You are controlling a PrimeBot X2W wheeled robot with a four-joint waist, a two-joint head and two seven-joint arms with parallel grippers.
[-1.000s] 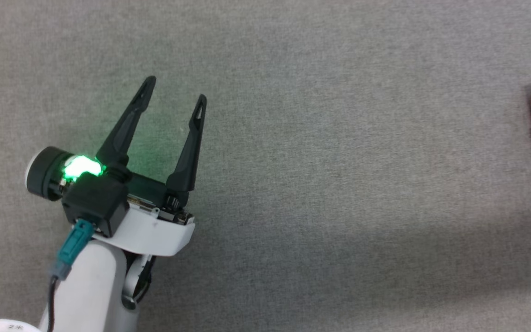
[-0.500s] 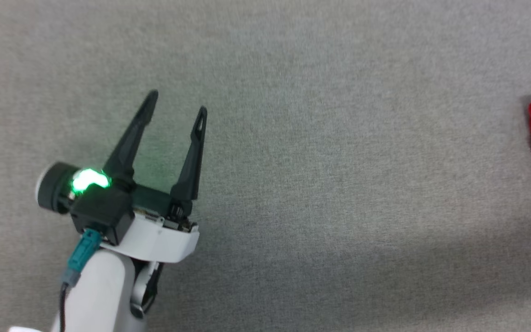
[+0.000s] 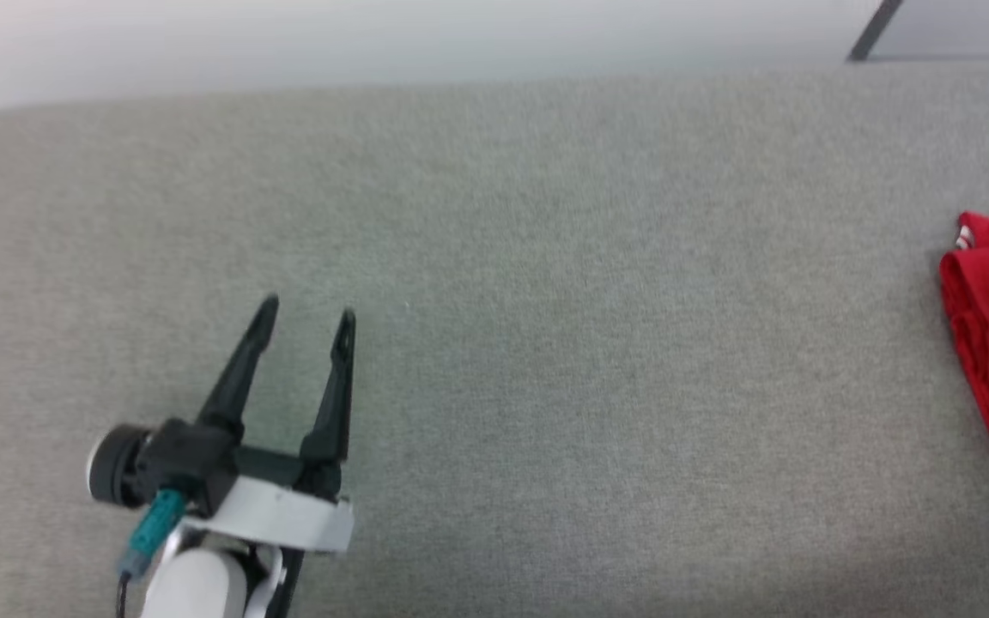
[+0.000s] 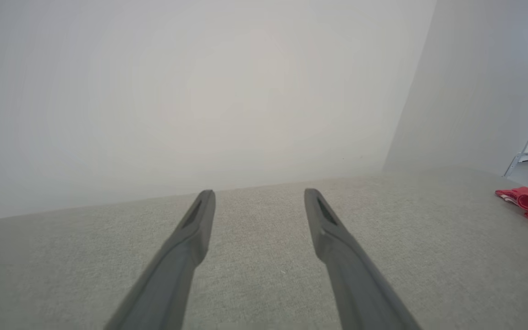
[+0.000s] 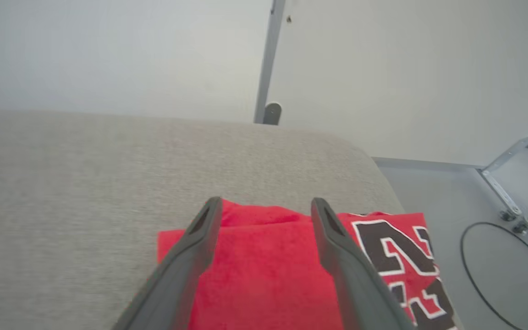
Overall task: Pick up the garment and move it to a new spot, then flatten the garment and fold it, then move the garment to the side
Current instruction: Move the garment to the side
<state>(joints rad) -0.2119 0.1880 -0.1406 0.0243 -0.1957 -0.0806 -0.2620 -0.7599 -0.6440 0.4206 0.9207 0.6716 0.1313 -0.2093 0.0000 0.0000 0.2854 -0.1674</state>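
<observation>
Our whole view has tipped up. We see left fingers [image 3: 338, 378] and right fingers [image 5: 204, 233] spread wide, empty, the right above the jersey [image 5: 264, 256] at the desk's [image 3: 597, 300] right edge.

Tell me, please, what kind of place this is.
Probably an indoor robot workroom or lab: a wide grey cloth-covered surface against bare pale walls, with a metal frame and a loose black cable on the smooth floor beside it.

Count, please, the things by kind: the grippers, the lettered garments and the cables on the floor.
Grippers: 2 (left gripper, right gripper)
Lettered garments: 1 (the garment, red with black numbers)
Cables on the floor: 1 (black cable)
Total: 4
</observation>
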